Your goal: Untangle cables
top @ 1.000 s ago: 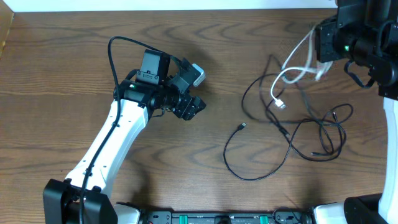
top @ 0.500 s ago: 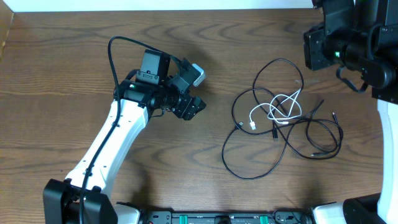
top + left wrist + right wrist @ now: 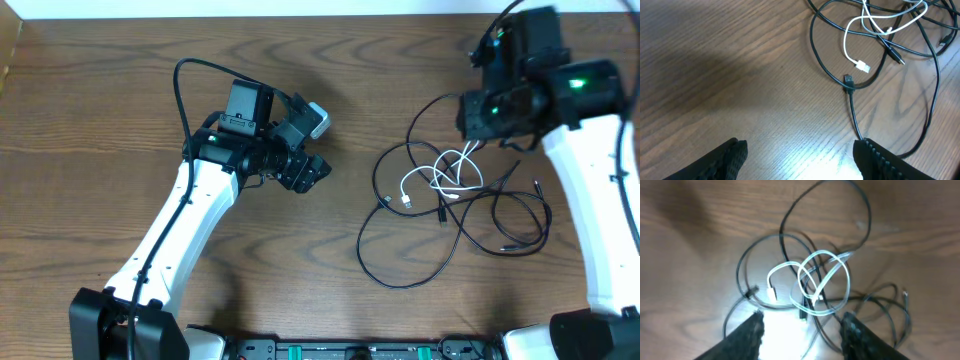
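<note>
Left arm (image 3: pixel 170 235): extends from its base at 7 o'clock toward 1 o'clock, wrist turned to 3 o'clock. Left gripper (image 3: pixel 800 150): jaws wide apart. Right arm (image 3: pixel 598 200): rises from 5 o'clock toward 12 o'clock, wrist bent to 9 o'clock. Right gripper (image 3: pixel 801 327): jaws apart, pointing down.

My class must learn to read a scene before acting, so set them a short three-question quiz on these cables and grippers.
1. True or false: the white cable lies well apart from the black cables.
2. What does the left gripper hold? A: a black plug. B: the white cable. C: nothing.
3. Which gripper hangs nearer the black cables?

Key:
1. False. It loops in among them.
2. C. Its jaws are open and empty.
3. The right gripper, open high above them.
</note>
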`<state>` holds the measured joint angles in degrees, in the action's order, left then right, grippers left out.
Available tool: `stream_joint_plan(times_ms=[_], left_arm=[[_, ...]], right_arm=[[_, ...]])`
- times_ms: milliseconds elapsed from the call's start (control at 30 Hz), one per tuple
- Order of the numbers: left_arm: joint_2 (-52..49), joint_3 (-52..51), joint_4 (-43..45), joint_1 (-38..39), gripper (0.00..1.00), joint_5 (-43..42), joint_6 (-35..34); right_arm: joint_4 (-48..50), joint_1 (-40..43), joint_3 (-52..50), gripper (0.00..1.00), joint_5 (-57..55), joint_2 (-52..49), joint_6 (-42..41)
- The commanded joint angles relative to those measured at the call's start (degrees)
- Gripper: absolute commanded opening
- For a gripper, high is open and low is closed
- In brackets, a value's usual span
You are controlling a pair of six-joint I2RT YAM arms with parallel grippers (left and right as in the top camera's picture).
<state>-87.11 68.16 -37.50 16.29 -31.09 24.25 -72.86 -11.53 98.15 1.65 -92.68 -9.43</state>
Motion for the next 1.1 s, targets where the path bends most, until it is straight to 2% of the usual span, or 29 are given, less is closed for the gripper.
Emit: stream_joint_plan(times_ms=[0, 100, 433, 567, 833, 1067], left_arm=[[-0.02, -0.35, -0.17, 0.17, 0.73, 0.52, 0.35], [-0.02, -0.35, -0.17, 0.17, 0.73, 0.55, 0.35], [-0.02, -0.35, -0.2, 0.17, 0.73, 0.52, 0.35], [-0.02, -0.35, -0.2, 0.17, 0.73, 0.52, 0.35], [-0.02, -0.35, 0.02, 0.17, 0.73, 0.52, 0.37], [-0.02, -0.35, 0.02, 0.17, 0.73, 0.55, 0.37]], right_arm=[[4.0, -0.2, -5.31, 0.61, -1.07, 0.42, -6.78], [9.27, -0.17, -10.75, 0.66, -1.09, 0.42, -7.8], [20.41, -0.09, -24.24, 0.69, -1.53, 0.42, -9.42], [22.43, 0.35, -25.11, 0.7, -1.55, 0.42, -9.4], [24.33, 0.35, -25.33, 0.65, -3.28, 0.42, -9.42], [27.8, 0.35, -27.78, 0.68, -3.45, 0.42, -10.32]])
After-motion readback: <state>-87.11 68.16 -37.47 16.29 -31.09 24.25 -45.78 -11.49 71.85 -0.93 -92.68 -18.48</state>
